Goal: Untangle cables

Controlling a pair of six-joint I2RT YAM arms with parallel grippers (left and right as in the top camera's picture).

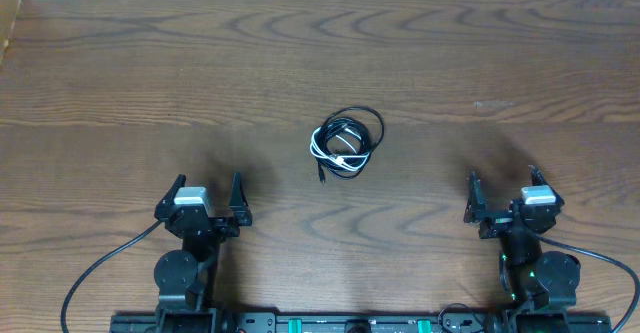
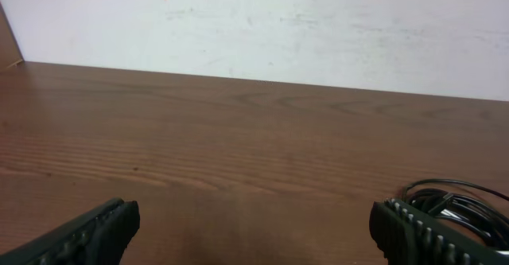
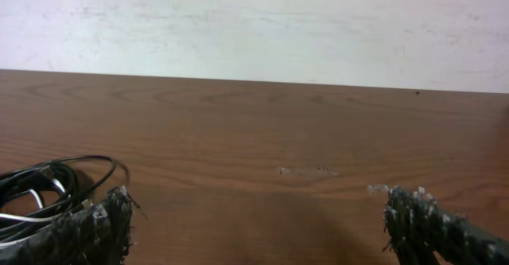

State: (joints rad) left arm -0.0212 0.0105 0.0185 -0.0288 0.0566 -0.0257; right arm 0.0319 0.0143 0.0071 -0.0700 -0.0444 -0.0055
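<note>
Down at seven o'clock on the dark brown wood-grain table (image 1: 200,53), seen from overhead, the black two-finger left gripper (image 1: 208,185) rests with its jaws spread wide apart and nothing between them. A thick black lead (image 1: 100,265) curves away from its arm toward eight o'clock. Its wrist camera shows bare wood between the ribbed fingers (image 2: 95,233), a white wall (image 2: 318,26) beyond the table's far edge, and dark loops peeking out behind the right-hand finger. Near the table's middle, at about two o'clock from that claw and well apart from it, lie the cables (image 1: 345,143): thin black cords wound in a small loose coil with a thin white cord (image 1: 324,145) looped through them. One small plug end (image 1: 320,178) pokes out at seven o'clock of the coil. Nothing touches the bundle. At five o'clock on the table the black two-finger right gripper (image 1: 503,183) also stands with its jaws fully apart and empty. The coil lies at ten o'clock from it, showing low on the left of its wrist view, behind the left-hand finger.
</note>
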